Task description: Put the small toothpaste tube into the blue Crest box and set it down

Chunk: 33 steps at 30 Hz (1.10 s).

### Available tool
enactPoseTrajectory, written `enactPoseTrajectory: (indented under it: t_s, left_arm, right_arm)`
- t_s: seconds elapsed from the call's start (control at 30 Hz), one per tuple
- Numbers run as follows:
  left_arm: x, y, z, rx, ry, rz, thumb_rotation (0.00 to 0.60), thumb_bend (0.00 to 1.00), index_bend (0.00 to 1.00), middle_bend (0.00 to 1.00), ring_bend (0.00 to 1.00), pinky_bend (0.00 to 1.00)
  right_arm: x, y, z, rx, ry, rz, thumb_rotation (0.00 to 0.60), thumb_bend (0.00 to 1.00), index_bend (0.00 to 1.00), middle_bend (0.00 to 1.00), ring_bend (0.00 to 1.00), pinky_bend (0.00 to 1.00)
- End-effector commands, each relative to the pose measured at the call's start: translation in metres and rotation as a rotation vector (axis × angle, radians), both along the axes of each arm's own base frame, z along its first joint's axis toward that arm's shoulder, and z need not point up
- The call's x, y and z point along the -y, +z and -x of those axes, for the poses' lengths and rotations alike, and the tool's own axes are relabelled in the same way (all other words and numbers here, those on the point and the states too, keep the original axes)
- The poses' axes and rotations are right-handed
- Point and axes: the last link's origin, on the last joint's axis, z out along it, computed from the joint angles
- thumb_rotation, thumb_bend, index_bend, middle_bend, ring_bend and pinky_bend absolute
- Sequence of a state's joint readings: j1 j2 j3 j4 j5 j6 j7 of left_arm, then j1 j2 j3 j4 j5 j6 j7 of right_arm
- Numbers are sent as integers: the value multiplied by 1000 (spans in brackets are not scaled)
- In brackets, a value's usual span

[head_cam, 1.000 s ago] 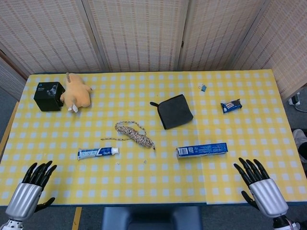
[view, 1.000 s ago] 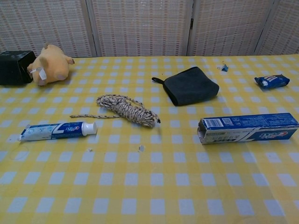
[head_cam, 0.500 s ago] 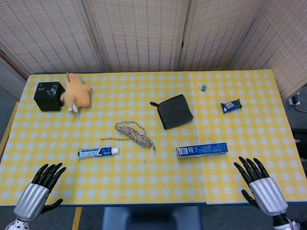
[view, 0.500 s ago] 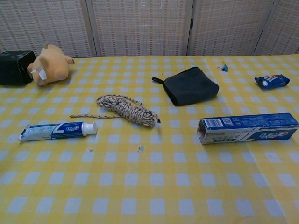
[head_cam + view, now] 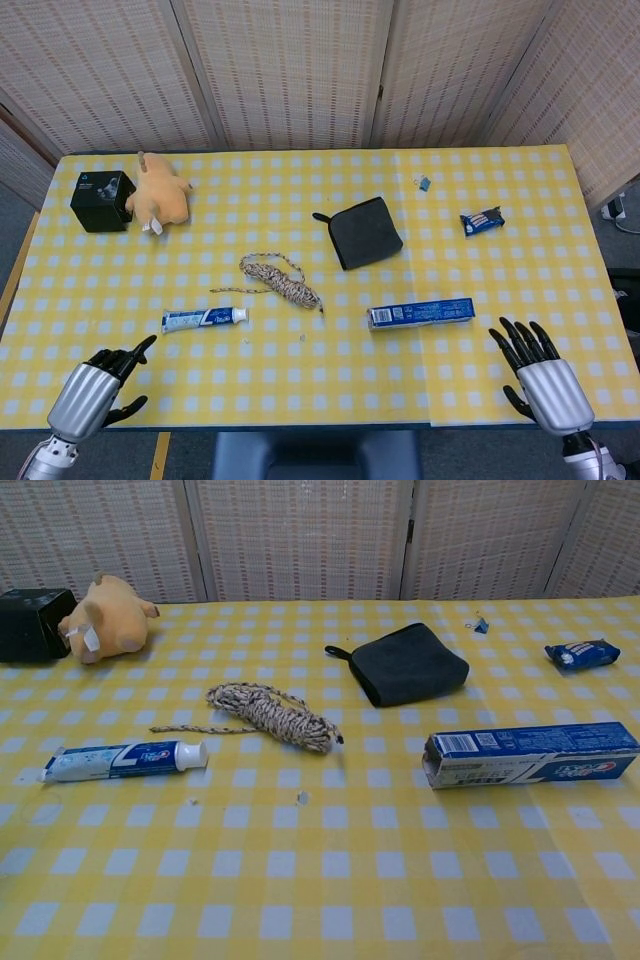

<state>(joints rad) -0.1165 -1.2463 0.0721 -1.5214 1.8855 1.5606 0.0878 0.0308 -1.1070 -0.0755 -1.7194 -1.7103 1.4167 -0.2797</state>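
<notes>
Both our hands low at the near edge, empty.
Left hand point(image 5: 95, 378) fingers partly curled, index finger extended, thumb apart; right hand point(image 5: 537, 370) fingers splayed, pointing away from us.

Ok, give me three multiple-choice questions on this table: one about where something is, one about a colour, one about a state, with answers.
1. What lies between the toothpaste tube and the Crest box?
A. the coiled rope
B. the plush toy
C. the snack packet

2. What colour is the folded cloth?
A. yellow
B. dark grey
C. blue

3. What is the left hand doing?
A. holding the tube
B. pressing on the box
C. holding nothing, at the table's near edge

Answers:
1 A: the rope sits in the gap, slightly further back.
2 B: both views show it dark grey.
3 C: the tube lies alone on the table, and the fingers close on nothing.
</notes>
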Motion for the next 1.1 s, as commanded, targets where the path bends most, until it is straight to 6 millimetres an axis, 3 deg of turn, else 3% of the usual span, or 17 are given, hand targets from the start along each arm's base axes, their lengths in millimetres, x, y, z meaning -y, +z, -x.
enactPoseTrajectory:
  t_s: [0.03, 0.07, 0.17, 0.43, 0.77, 1.1]
  left_arm:
    - [-12, -4, -5, 55, -2, 22, 600, 210, 245, 871, 834, 893]
    - [-16, -5, -5, 74, 8, 28, 600, 210, 273, 943, 905, 947]
    - [-28, -11, -5, 119, 38, 37, 600, 210, 348, 1000, 994, 1000]
    - [-49, -42, -20, 218, 110, 109, 600, 212, 424, 1000, 1000, 1000]
    - [-87, -78, -32, 168, 197, 183, 600, 255, 372, 1000, 1000, 1000]
    - [-118, -89, -33, 160, 258, 185, 600, 287, 345, 1000, 1000, 1000]
  right_arm:
    - [1, -3, 0, 0, -2, -13, 600, 346, 0, 0, 0, 0]
    - [2, -4, 0, -3, -3, -15, 600, 346, 0, 0, 0, 0]
    - [3, -7, 1, -15, -8, -21, 600, 345, 0, 0, 0, 0]
    - [4, -13, -1, -27, 1, -38, 600, 346, 0, 0, 0, 0]
    - [6, -12, 0, -27, -4, -31, 600, 345, 0, 0, 0, 0]
    - [13, -13, 4, -38, -30, -26, 600, 345, 0, 0, 0, 0]
